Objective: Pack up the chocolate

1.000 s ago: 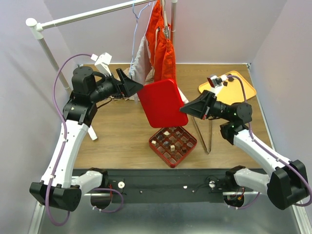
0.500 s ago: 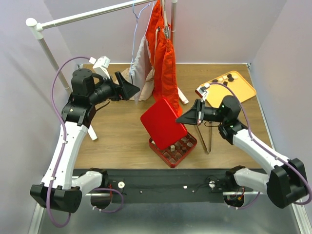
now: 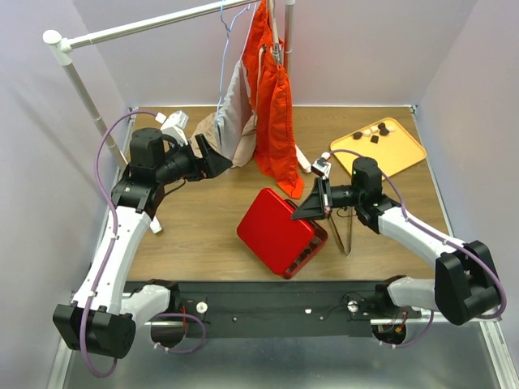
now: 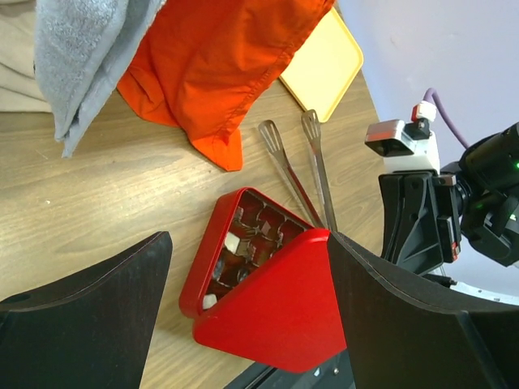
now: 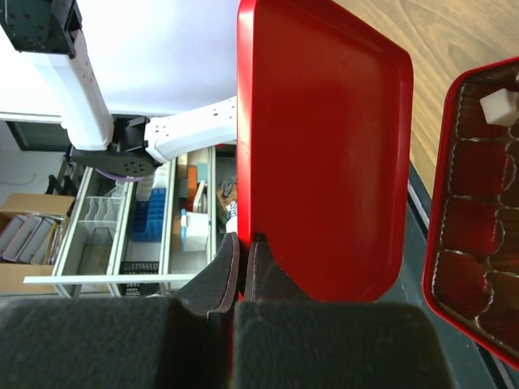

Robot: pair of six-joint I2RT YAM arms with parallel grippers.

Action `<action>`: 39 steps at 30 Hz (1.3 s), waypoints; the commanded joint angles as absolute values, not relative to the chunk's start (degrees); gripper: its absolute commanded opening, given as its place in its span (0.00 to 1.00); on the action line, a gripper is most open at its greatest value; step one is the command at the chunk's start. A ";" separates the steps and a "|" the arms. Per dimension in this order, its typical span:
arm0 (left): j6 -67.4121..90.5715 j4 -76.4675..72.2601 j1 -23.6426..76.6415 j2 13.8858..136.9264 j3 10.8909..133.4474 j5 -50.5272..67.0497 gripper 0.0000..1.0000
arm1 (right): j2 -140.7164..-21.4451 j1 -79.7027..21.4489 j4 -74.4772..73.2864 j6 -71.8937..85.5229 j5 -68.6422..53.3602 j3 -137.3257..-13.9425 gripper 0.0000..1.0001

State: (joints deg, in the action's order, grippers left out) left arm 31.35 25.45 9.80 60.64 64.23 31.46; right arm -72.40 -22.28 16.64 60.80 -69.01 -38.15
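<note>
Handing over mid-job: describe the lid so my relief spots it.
Go to the wooden table's near edge, centre. The red gridded box sits there; the lid is the plain red square tilted over it, pinched by the fingers of the right gripper.

Two arms built alike, the left arm (image 3: 113, 251) and the right arm (image 3: 422, 235): smooth white shells on the long links, chunky black housings at the joints and at each base (image 3: 89, 324). A purple cable (image 3: 104, 154) trails along the left one, and another feeds the right wrist. Each wrist carries a small white camera (image 4: 401, 138). The left gripper (image 3: 219, 160) and right gripper (image 5: 241, 259) have broad, matte black, wedge-shaped fingers. A tiny green light (image 3: 358, 172) glows on the right arm
</note>
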 commanded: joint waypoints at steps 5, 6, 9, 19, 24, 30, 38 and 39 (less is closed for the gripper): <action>32.08 24.51 9.49 60.90 58.37 29.10 0.87 | -76.02 -20.57 16.35 57.92 -71.81 -38.23 0.01; 32.69 25.04 9.49 61.08 56.53 28.57 0.87 | -76.37 -20.39 16.26 57.83 -71.89 -38.32 0.01; 34.01 25.22 10.02 60.82 53.27 27.69 0.87 | -77.69 -19.78 16.26 57.22 -71.89 -38.50 0.01; 45.78 25.93 16.59 51.77 40.09 20.48 0.87 | -80.51 -17.05 15.91 55.99 -71.46 -38.85 0.01; 52.10 22.78 27.66 53.52 37.10 18.80 0.81 | -82.61 -15.56 14.16 54.32 -70.76 -38.59 0.01; 54.49 18.64 31.64 54.14 33.14 19.68 0.75 | -83.49 -13.98 13.36 53.61 -69.96 -37.79 0.01; 56.33 14.42 34.28 55.73 30.50 19.25 0.69 | -83.32 -13.71 13.01 54.40 -70.05 -39.55 0.01; 56.51 13.37 34.28 55.55 30.59 19.07 0.69 | -82.80 -13.71 13.01 55.01 -70.31 -39.99 0.01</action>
State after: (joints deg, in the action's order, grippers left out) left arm 54.33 18.17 33.87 55.66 31.48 20.53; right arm -83.79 -14.15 13.56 55.33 -70.39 -38.11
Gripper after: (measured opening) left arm 0.692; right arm 0.026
